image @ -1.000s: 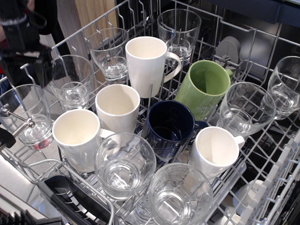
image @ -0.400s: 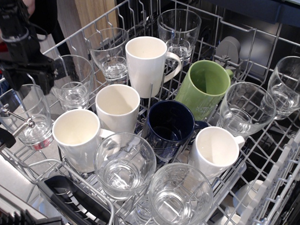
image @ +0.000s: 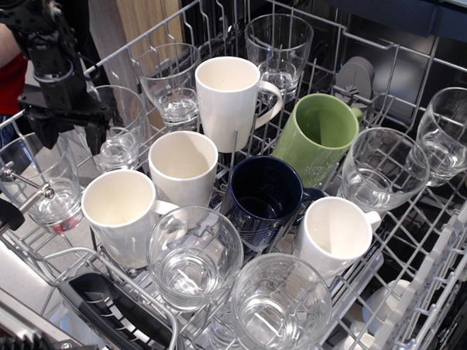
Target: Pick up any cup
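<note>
A wire dishwasher rack (image: pixel 414 291) holds several cups and glasses. White mugs stand at the back (image: pixel 227 101), in the middle (image: pixel 183 166), at the front left (image: pixel 122 213) and at the right (image: pixel 333 237). A green mug (image: pixel 320 137) leans at the back right and a dark blue mug (image: pixel 263 198) sits in the centre. My black gripper (image: pixel 69 137) hangs at the left, open and empty, its fingers pointing down over the clear glass (image: pixel 115 127) beside the middle white mug.
Clear glasses fill the rack's back row (image: pixel 279 47), right side (image: pixel 452 134), front (image: pixel 194 256) and far left (image: pixel 38 178). A black rack handle (image: pixel 115 313) sits at the front left. A person in red (image: pixel 7 76) stands behind the arm.
My gripper has moved right and slightly down, from the rack's left edge to above the clear glass in the left column.
</note>
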`<state>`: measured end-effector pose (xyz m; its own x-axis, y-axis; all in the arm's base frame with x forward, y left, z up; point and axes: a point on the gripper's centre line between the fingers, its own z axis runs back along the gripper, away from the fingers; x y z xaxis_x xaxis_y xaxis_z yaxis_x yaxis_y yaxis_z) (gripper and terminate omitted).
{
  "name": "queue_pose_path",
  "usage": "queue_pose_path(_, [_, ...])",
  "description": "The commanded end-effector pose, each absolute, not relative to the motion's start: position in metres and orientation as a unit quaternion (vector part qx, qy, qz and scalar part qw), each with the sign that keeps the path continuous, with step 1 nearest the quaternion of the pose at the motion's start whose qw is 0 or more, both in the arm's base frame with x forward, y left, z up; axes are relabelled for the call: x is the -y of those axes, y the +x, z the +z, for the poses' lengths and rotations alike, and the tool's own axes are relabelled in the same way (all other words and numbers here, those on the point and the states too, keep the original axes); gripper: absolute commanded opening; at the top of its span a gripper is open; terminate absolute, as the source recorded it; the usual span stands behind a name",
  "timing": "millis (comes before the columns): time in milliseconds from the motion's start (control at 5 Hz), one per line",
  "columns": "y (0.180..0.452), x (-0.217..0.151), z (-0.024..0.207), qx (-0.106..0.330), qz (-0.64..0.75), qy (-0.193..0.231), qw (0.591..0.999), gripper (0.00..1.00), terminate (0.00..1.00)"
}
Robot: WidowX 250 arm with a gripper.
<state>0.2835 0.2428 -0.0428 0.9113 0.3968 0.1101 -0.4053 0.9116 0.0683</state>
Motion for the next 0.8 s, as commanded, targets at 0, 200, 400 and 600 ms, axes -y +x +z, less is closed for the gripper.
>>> queue_pose_path(0, [0.283, -0.251, -0.039, 0.073, 0.199, 0.069, 0.975, 1.00, 0.00])
queue_pose_path(200, [0.274, -0.252, -0.043, 0.074, 0.195, 0.071, 0.975, 1.00, 0.00])
queue_pose_path(400, [0.269, -0.250, -0.047, 0.068, 0.206, 0.071, 0.974, 0.00, 0.00])
queue_pose_path(600, [0.270, -0.247, -0.050, 0.064, 0.218, 0.078, 0.971, 0.00, 0.00])
